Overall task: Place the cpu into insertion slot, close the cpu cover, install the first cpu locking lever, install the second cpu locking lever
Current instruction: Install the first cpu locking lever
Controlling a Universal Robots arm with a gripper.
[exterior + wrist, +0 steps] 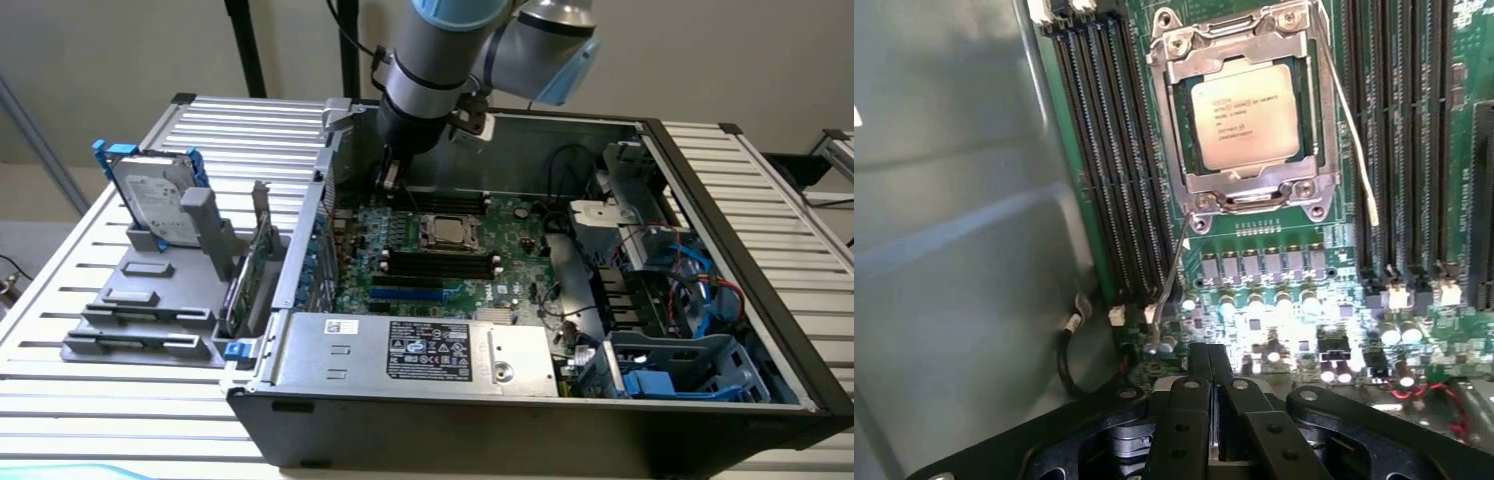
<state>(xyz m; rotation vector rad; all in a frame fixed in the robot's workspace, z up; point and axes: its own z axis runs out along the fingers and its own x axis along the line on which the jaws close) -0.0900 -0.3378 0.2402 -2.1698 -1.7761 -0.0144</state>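
The cpu (1244,108) lies in the insertion slot (1189,90), pale face up, and appears in the exterior view as cpu (450,232) mid-motherboard. The silver cpu cover (1254,182) lies down around it. One thin wire locking lever (1172,270) slants away from a socket corner toward my gripper. A second lever (1351,130) runs along the opposite side, standing off the frame. My gripper (1211,365) is shut with nothing between its black fingers, its tip close to the first lever's free end. In the exterior view the gripper (390,182) hangs inside the case beyond the socket.
Long black memory slots (1104,160) flank the socket on both sides. The grey case wall (954,230) stands close beside the gripper. A power supply (414,350), blue drive cages (681,370) and cables crowd the case. A hard drive (158,200) stands outside, at the exterior view's left.
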